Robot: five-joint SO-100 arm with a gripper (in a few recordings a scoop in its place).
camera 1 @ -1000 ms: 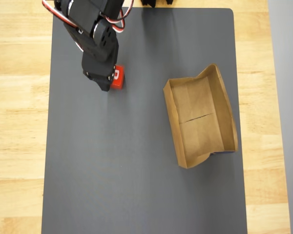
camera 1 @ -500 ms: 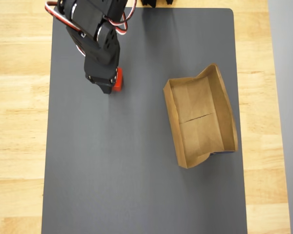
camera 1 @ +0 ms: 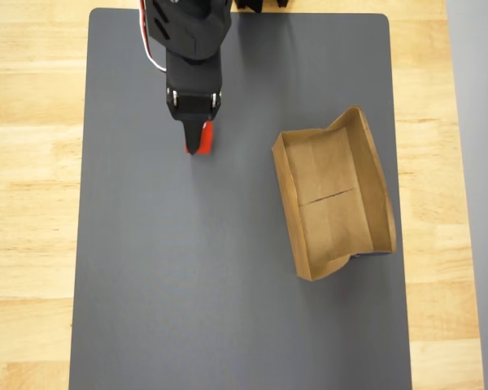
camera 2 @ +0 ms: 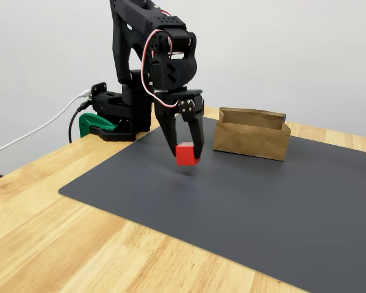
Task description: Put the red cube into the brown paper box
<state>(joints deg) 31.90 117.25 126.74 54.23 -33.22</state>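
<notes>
My black gripper [camera 2: 186, 152] is shut on the red cube [camera 2: 187, 154] and holds it a little above the dark grey mat [camera 2: 244, 201]. From overhead the cube [camera 1: 203, 140] peeks out under the gripper [camera 1: 198, 140] near the mat's upper middle. The brown paper box [camera 1: 335, 193] lies to the right of the gripper in the overhead view, open side up, nothing inside it. In the fixed view the box [camera 2: 251, 133] stands behind and to the right of the cube.
The mat [camera 1: 228, 268] covers most of a light wooden table [camera 1: 28, 203]. The arm's base [camera 2: 119, 113] with a green clamp and cables sits at the mat's far edge. A grey wall stands behind.
The gripper has swung right with the red cube, from the mat's upper left toward its upper middle, and the cube has left the mat. The box has not moved.
</notes>
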